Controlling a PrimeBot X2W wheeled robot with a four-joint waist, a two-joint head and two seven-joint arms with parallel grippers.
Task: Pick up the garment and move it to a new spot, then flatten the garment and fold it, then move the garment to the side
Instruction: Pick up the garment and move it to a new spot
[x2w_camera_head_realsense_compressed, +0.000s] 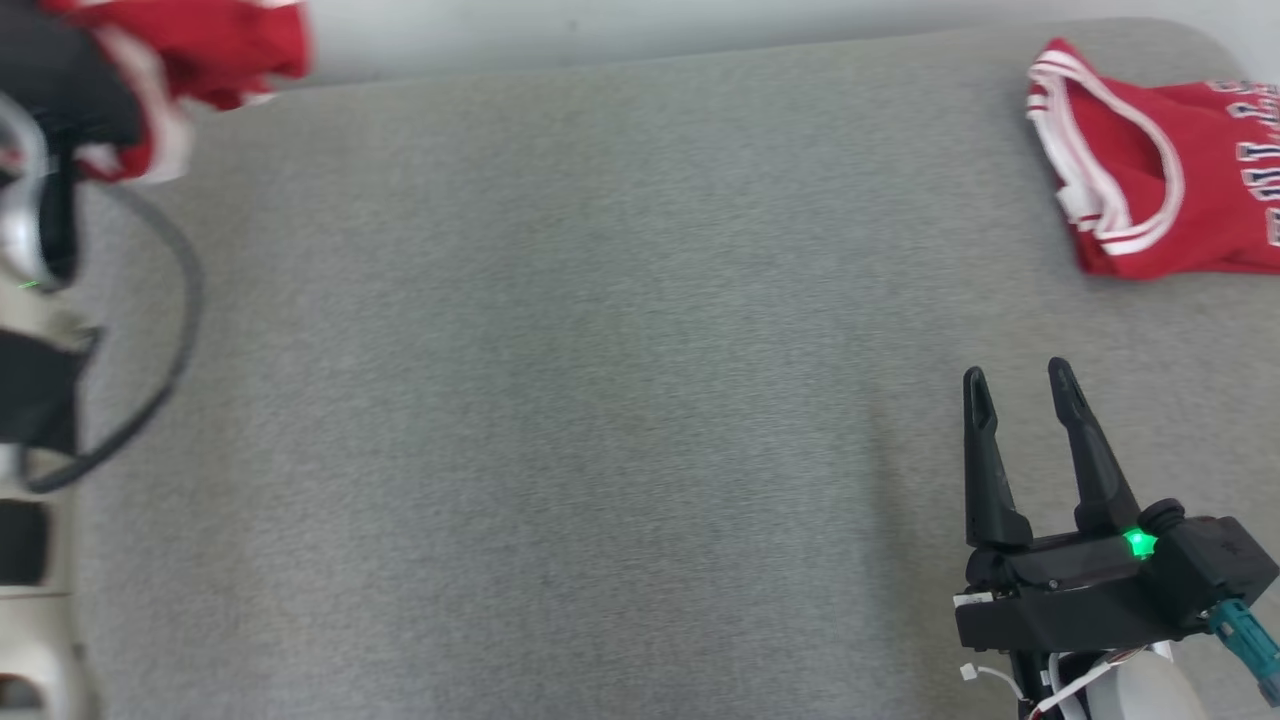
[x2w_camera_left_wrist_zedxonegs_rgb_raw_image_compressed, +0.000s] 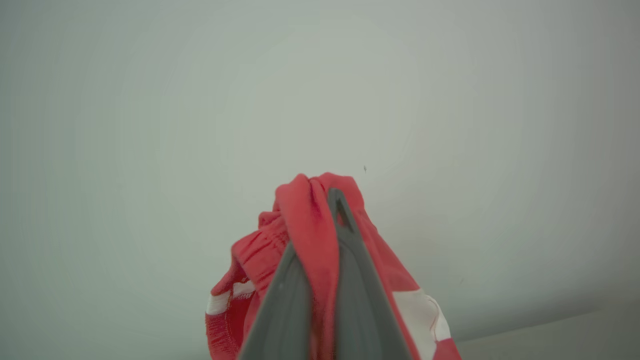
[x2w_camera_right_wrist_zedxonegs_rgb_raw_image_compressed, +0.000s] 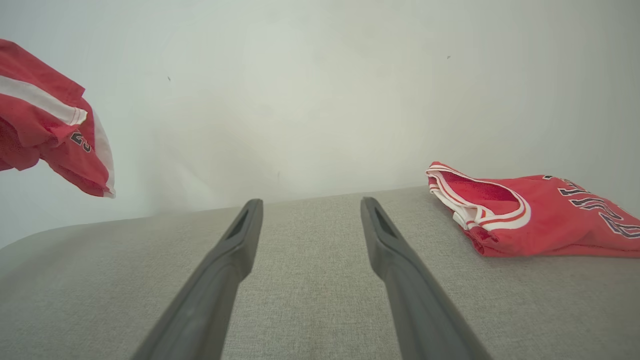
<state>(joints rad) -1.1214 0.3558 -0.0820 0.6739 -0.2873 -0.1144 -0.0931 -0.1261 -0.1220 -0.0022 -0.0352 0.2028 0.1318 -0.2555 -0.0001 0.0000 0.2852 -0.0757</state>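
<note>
Left wrist view: left gripper (x2w_camera_left_wrist_zedxonegs_rgb_raw_image_compressed: 322, 235) squeezes the red garment (x2w_camera_left_wrist_zedxonegs_rgb_raw_image_compressed: 300, 200) (just a thin fold); it may slip. Right gripper (x2w_camera_head_realsense_compressed: 1018, 378) is spread apart.

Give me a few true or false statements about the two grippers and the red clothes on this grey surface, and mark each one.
1. The left gripper is shut on a red garment, holding it up off the grey surface. True.
2. The right gripper is clamped on the jersey. False: its fingers stand open over bare surface and hold nothing, and the jersey lies apart from it.
3. The jersey rests on the surface's far right side. True.
4. The held garment is plain blue. False: it is red with white stripes.
</note>
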